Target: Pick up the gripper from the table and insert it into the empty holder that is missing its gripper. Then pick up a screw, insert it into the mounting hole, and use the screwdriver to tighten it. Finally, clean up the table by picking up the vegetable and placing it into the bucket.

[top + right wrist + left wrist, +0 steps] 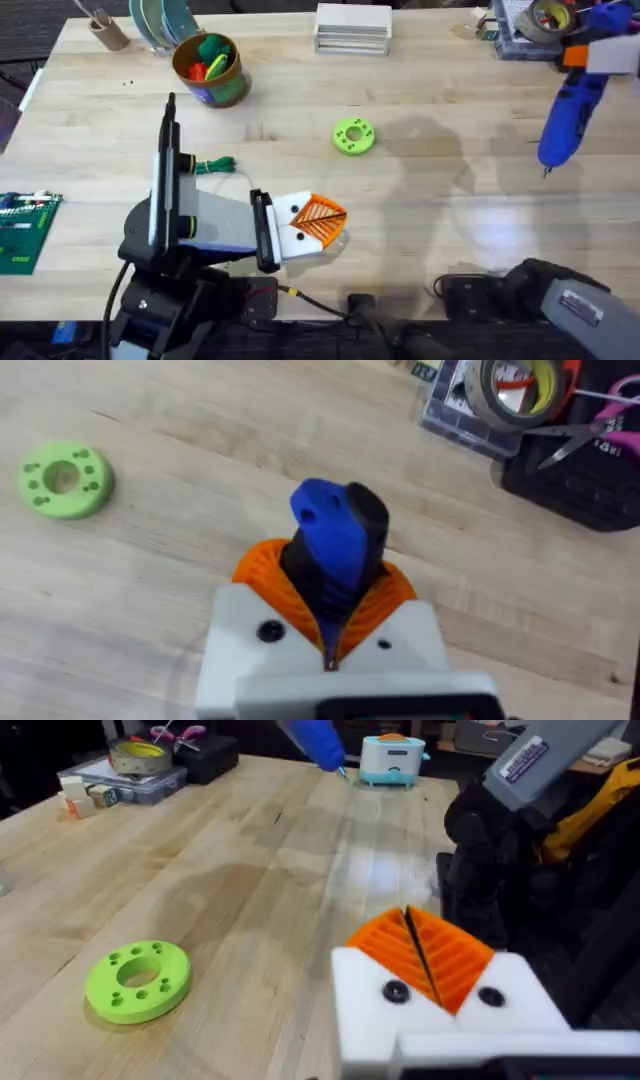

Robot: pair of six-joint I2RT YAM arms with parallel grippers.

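Note:
My left gripper [322,218] lies low over the table [450,200] near the front, shut with nothing between its fingers. Both of its white holder blocks [380,1005] carry an orange ribbed gripper piece [455,955], and a dark screw head [395,990] shows in each block. Up at the far right, my right gripper [603,56] is shut on the blue screwdriver [568,112], whose bit points down above the table. The green vegetable [216,165] lies beside the left arm. The bucket [210,70] stands at the back left with toy pieces in it.
A green round disc [353,136] with holes lies mid-table. At the back stand a white box [352,28], a tan wooden cup [108,32] and a clear case with tape [540,25]. A green circuit board [25,230] sits at the left edge.

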